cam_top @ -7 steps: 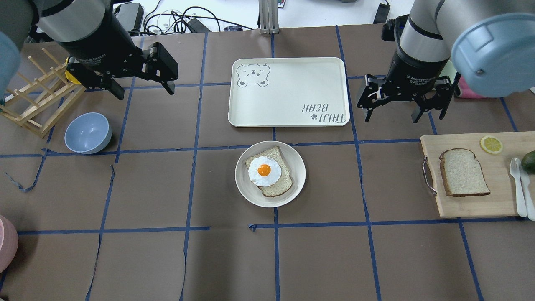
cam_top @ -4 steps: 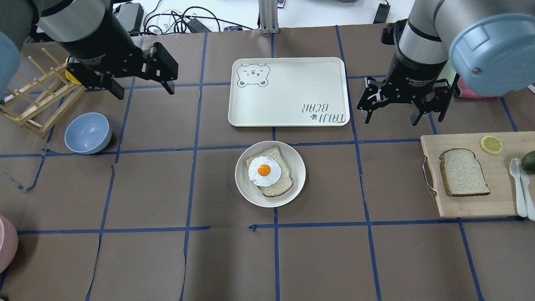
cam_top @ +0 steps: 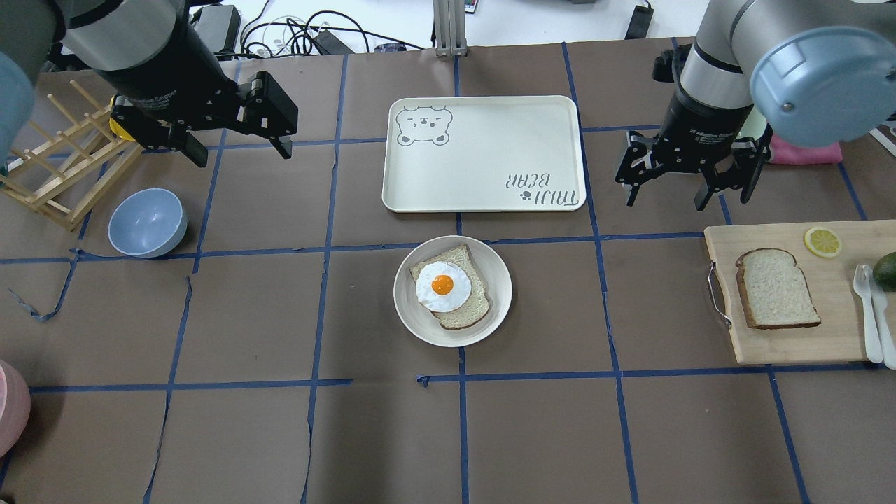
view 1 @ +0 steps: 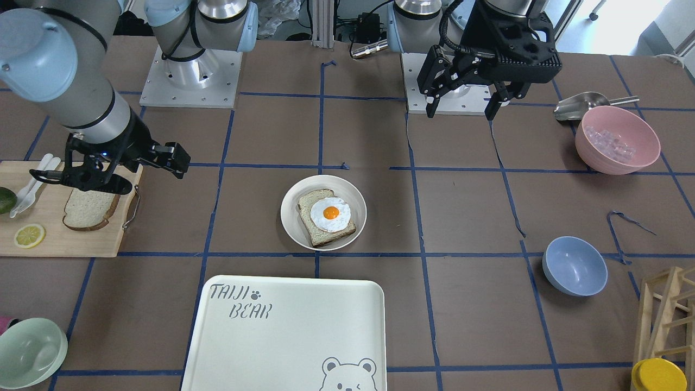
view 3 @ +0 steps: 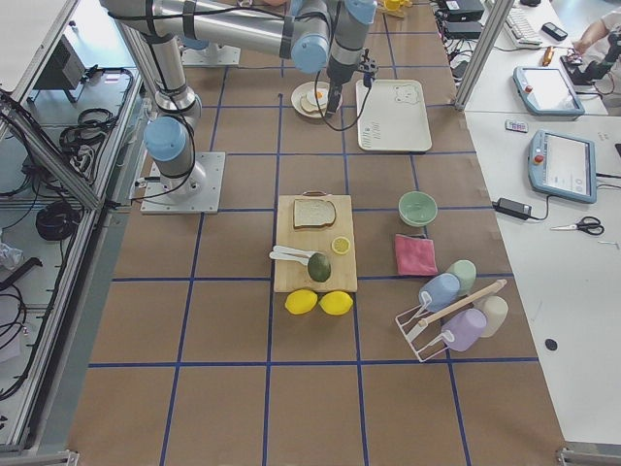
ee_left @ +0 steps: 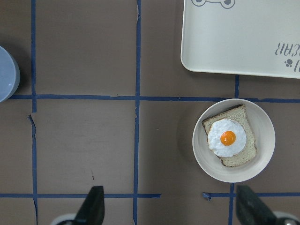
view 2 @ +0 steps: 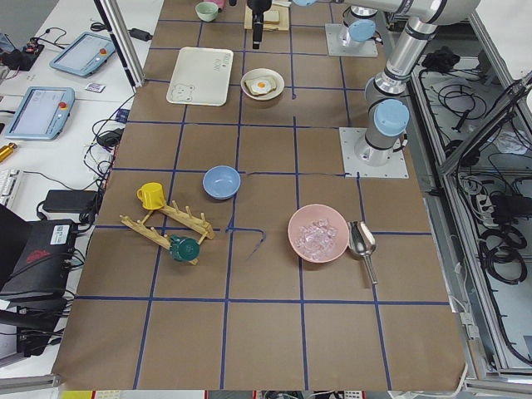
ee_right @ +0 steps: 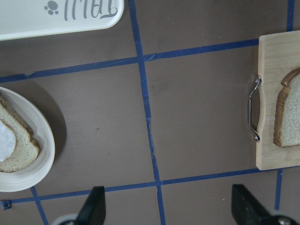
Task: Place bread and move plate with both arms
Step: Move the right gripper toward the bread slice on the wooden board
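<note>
The plate (cam_top: 500, 308) sits mid-tabletop (an egg-topped slice (cam_top: 451, 288) on it), stiff, probably slick, best pinched at its rim from both sides; the bread (cam_top: 775, 288) lies on the cutting board (cam_top: 791, 346) at the robot's right, light and soft, to be nipped across its crust. Overhead, the left end effector (cam_top: 241, 152) and right end effector (cam_top: 666, 200) hang spread and empty; the right wrist view catches only the bread's edge.

We're looking at a brown-papered table (cam_top: 245, 434) with blue tape (cam_top: 462, 434) gridding it, and cables (cam_top: 301, 31) are trailing over the white bench (cam_top: 532, 21) at the far side.
</note>
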Robot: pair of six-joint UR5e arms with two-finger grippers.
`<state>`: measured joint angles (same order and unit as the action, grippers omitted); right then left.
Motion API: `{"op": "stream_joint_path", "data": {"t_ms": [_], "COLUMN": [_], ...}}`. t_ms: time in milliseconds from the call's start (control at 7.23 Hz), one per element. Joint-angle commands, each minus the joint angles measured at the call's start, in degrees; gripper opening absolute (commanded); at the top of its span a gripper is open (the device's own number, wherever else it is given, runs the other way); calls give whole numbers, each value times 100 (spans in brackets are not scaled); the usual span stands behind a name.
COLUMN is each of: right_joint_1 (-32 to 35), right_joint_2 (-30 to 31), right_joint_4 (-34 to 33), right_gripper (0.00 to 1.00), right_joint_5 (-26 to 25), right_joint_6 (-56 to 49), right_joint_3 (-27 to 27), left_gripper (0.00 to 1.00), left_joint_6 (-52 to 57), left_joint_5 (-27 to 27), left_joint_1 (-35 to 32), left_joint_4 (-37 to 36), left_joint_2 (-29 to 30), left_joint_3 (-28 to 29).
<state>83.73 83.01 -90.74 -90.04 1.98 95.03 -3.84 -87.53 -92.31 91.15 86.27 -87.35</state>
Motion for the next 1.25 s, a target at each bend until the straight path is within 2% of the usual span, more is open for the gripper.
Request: {"op": "stream_joint_path", "data": {"t_ms": [0, 138, 277, 553, 1107], "right_joint_1": [-558, -568, -585, -786, -1305], "right_joint_2": [-390, -583, -811, -953, -1261], "right_joint_4": [-319, -470, -932, -1436, -2253], "right_gripper": [74, 74, 70, 68, 69], "right_joint_5": [-110, -493, -993, -1357, -1350], "right_joint_6": [-373, -304, -364, -452, -1250], "right_joint_3": [103, 225, 409, 787, 1175], "left_gripper": [100, 100, 100, 100, 100], "left_joint_6": [6, 7, 7, 7, -2], "left_joint_5": [-1, -1, -1, -1, -1], "left_joint_1": [3, 3, 3, 11, 3], "left_joint_4": [0, 0, 0, 8, 8], "left_joint_2": [4, -5, -5, -14, -14], "left_joint_3": [-2, 7, 7, 7, 7]}}
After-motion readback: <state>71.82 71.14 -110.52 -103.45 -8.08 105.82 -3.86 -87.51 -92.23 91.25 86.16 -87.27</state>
